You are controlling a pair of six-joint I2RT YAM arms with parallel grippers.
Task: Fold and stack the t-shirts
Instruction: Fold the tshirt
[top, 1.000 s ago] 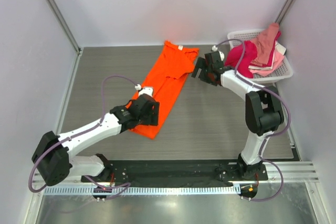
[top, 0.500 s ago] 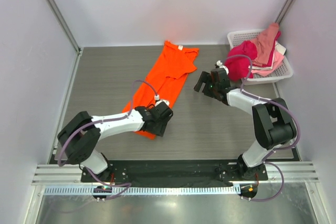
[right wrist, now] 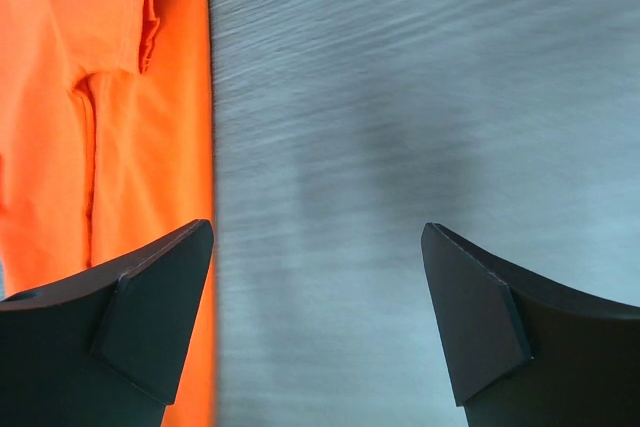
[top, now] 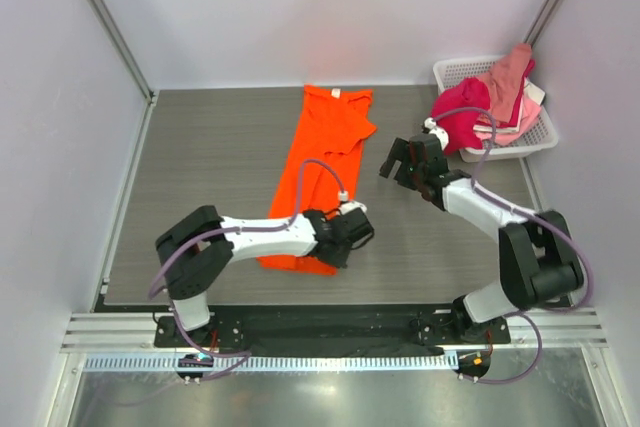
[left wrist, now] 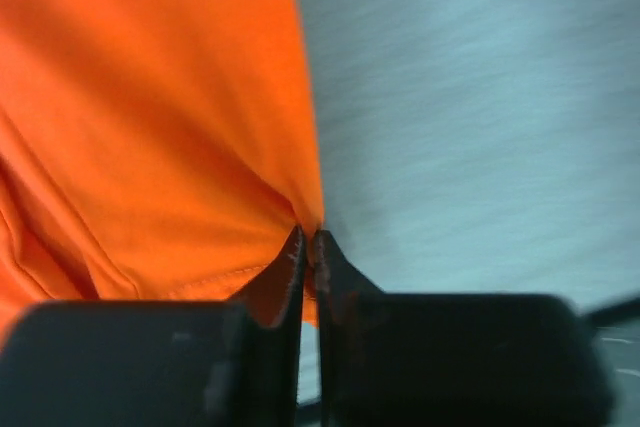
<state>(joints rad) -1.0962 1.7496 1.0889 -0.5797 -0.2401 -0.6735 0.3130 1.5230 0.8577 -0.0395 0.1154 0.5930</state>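
A bright orange t-shirt [top: 318,162] lies lengthwise on the grey table, collar at the far end. My left gripper [top: 333,249] is low at its near right corner, jaws shut on the shirt's edge. In the left wrist view, orange cloth [left wrist: 170,137] is pinched between the tips of the left gripper [left wrist: 310,237]. My right gripper [top: 400,162] hovers open over bare table just right of the shirt. In the right wrist view the right gripper [right wrist: 318,232] holds nothing, and the shirt's edge [right wrist: 120,127] is by its left finger. More t-shirts, magenta [top: 462,115], salmon [top: 508,75] and pale pink [top: 497,129], fill the basket.
A white lattice basket [top: 545,135] stands at the far right corner against the wall. Pale walls close the table on the left, back and right. A black base rail [top: 330,327] runs along the near edge.
My left gripper slid right along the shirt's near hem and shut on its corner; the shirt now lies straighter. My right gripper drew back from the collar end toward the near right, staying open.
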